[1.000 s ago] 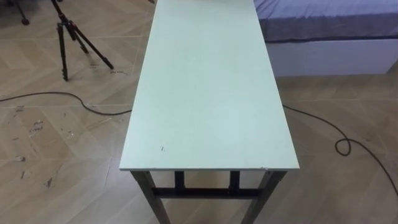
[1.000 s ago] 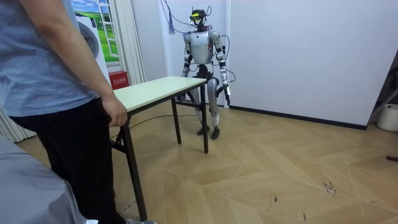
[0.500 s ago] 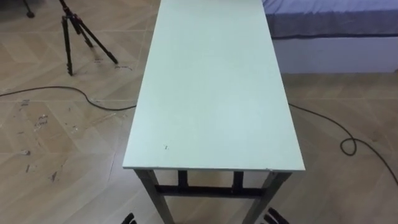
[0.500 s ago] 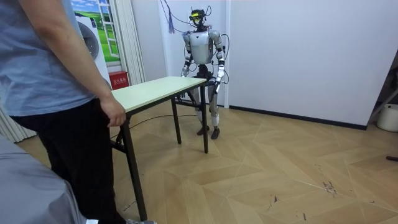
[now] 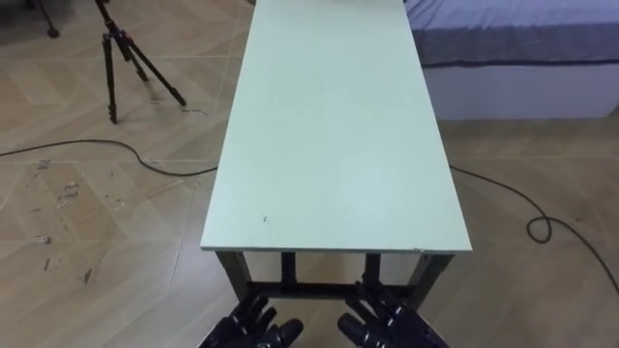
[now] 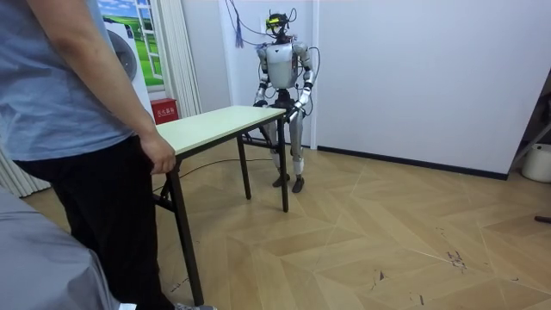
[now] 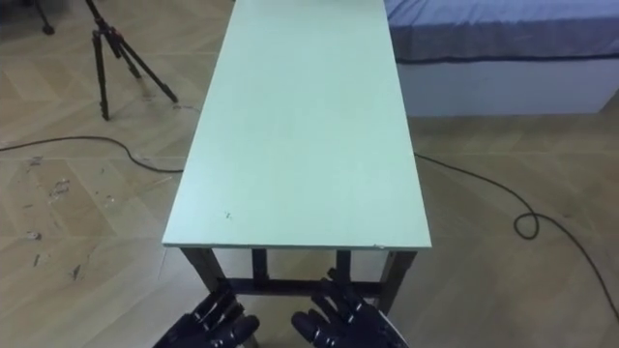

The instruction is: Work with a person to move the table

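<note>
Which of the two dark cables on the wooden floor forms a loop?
The thin dark cable right of the pale green table, beside the white bed base: it curls into a loop. The left cable only bends gently.

pale herringbone wood floor [image 6: 387,232], scuffed in places. plain white wall [image 6: 413,69] with dark skirting. a bed [image 5: 522,29] with a blue-grey cover on a white base. a black tripod [image 5: 108,58] stands well apart from it. a pale curtain [image 6: 176,52] hangs above a red box [image 6: 164,110].
</note>
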Tool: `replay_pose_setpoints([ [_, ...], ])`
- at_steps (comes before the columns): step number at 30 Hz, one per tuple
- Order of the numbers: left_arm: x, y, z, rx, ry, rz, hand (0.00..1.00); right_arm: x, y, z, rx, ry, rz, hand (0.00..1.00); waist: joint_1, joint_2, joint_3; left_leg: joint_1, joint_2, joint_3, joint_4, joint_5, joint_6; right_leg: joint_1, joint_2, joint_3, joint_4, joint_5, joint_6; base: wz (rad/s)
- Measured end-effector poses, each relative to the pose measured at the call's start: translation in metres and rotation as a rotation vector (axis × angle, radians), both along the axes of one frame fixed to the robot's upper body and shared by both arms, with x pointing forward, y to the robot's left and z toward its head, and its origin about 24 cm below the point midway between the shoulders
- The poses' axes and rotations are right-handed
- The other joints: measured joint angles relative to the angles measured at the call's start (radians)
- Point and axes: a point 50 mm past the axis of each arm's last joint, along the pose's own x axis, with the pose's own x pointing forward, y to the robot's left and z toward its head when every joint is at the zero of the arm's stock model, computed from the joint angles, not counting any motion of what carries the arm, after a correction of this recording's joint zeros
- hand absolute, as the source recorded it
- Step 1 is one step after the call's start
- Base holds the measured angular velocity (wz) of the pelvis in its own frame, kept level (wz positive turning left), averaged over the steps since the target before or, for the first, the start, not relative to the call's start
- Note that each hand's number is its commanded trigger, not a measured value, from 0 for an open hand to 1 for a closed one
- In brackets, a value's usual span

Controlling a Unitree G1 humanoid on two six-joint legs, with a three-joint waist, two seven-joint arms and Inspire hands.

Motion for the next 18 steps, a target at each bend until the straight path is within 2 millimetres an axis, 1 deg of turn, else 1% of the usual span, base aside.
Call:
replay_pose_setpoints([
  [2, 0.006, -0.006, 0.008, -0.030, -0.039, -0.017, 0.00, 0.002, 0.001, 0.002, 0.028, -0.002, -0.002, 0.00, -0.002, -0.002, -0.0001, 0.002, 0.000, 0.000, 0.000, 0.000, 0.000, 0.002, 0.000, 0.003, 0.000, 0.000, 0.000, -0.04],
  [5, 0.012, -0.011, 0.016, -0.049, -0.079, -0.027, 0.00, 0.008, 0.004, 0.005, 0.042, -0.021, 0.008, 0.00, -0.006, -0.003, 0.0004, 0.004, 0.000, 0.000, -0.001, 0.000, 0.000, 0.004, 0.000, 0.006, 0.000, 0.000, 0.000, -0.04],
  [7, 0.015, -0.012, 0.017, -0.051, -0.089, -0.034, 0.00, 0.012, 0.004, 0.006, 0.040, -0.033, 0.012, 0.00, -0.008, -0.004, 0.0019, 0.007, 0.000, 0.000, -0.003, 0.000, 0.000, 0.004, 0.001, 0.007, 0.000, 0.000, 0.000, 0.00],
  [8, 0.017, -0.012, 0.018, -0.052, -0.092, -0.038, 0.00, 0.014, 0.004, 0.007, 0.039, -0.038, 0.013, 0.00, -0.007, -0.007, 0.0051, 0.013, 0.000, 0.000, -0.005, 0.000, 0.000, 0.006, 0.001, 0.009, -0.002, 0.000, 0.000, -0.04],
  [9, 0.018, -0.012, 0.018, -0.053, -0.092, -0.040, 0.00, 0.015, 0.004, 0.007, 0.039, -0.041, 0.014, 0.00, -0.008, -0.010, 0.0064, 0.021, 0.000, 0.000, -0.007, 0.000, 0.000, 0.013, 0.002, 0.012, -0.005, 0.000, 0.000, -0.05],
  [11, 0.019, -0.013, 0.018, -0.053, -0.094, -0.042, 0.00, 0.016, 0.004, 0.008, 0.039, -0.044, 0.015, 0.00, -0.009, -0.012, 0.0077, 0.026, -0.001, 0.000, -0.008, 0.000, 0.000, 0.019, 0.001, 0.012, -0.007, -0.001, 0.001, -0.02],
  [14, 0.027, -0.013, 0.021, -0.049, -0.116, -0.051, 0.00, 0.017, 0.005, 0.008, 0.038, -0.046, 0.019, 0.00, -0.008, -0.015, 0.0111, 0.026, -0.001, 0.002, -0.007, 0.000, 0.000, 0.019, 0.001, 0.011, -0.007, -0.001, 0.001, 0.00],
  [18, 0.033, -0.013, 0.024, -0.045, -0.135, -0.057, 0.00, 0.019, 0.006, 0.009, 0.030, -0.051, 0.021, 0.00, -0.009, -0.015, 0.0114, 0.025, -0.001, 0.006, -0.007, 0.000, 0.000, 0.018, 0.001, 0.012, -0.007, -0.001, 0.001, 0.00],
])
